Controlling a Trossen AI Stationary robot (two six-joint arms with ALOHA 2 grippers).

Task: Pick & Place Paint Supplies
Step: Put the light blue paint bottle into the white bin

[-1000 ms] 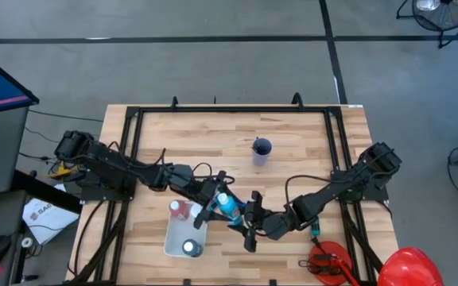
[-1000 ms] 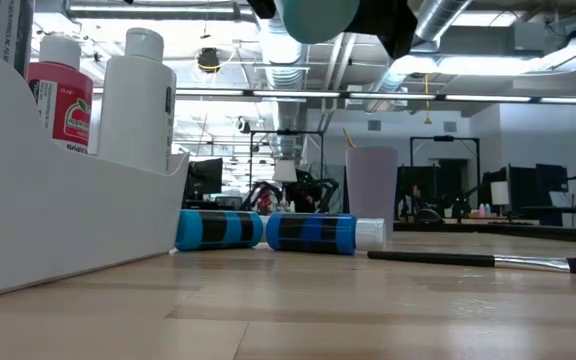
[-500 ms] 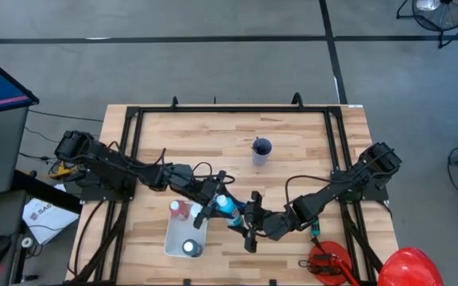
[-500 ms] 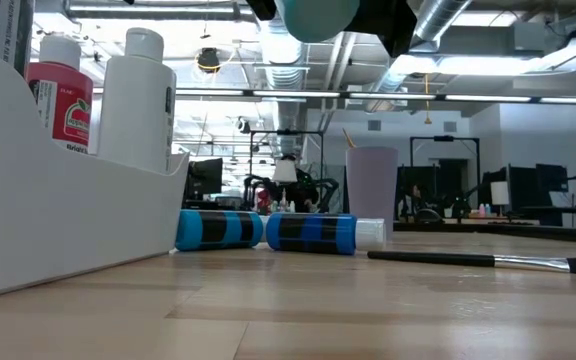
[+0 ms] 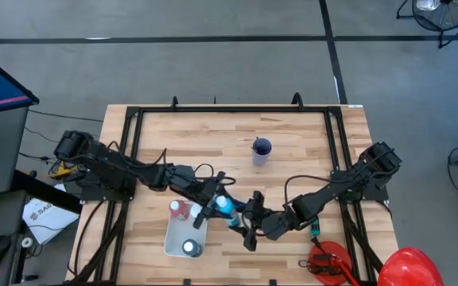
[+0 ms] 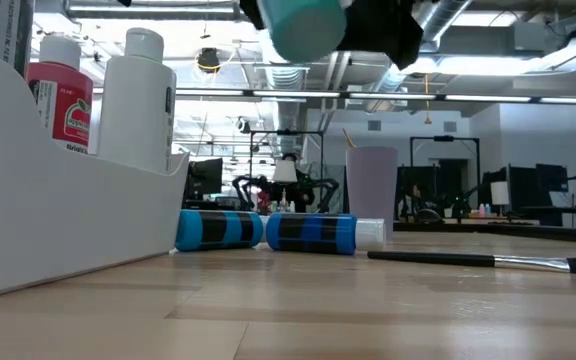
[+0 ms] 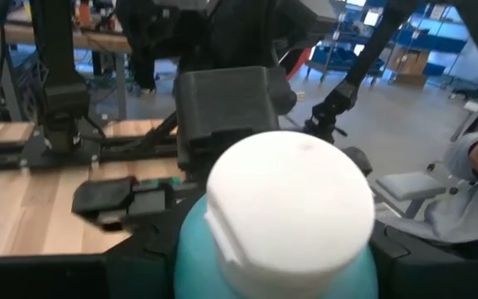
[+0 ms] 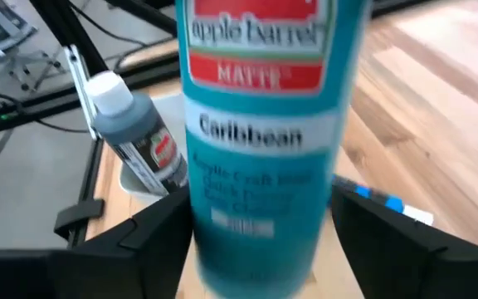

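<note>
Teal paint bottle aloft mid-worktop beside white tray, clamped in left end effector, right end effector spread w/ fingers flanking it; prob light, stiff, slick plastic, best gripped mid-body below cap.

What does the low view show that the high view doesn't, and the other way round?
Only the low view: two blue bottles lying on the table and a brush lying beside them. Only the high view: both arms whole, meeting over the table, and the red helmet-like thing. Both share the teal bottle held aloft and the purple cup.
</note>
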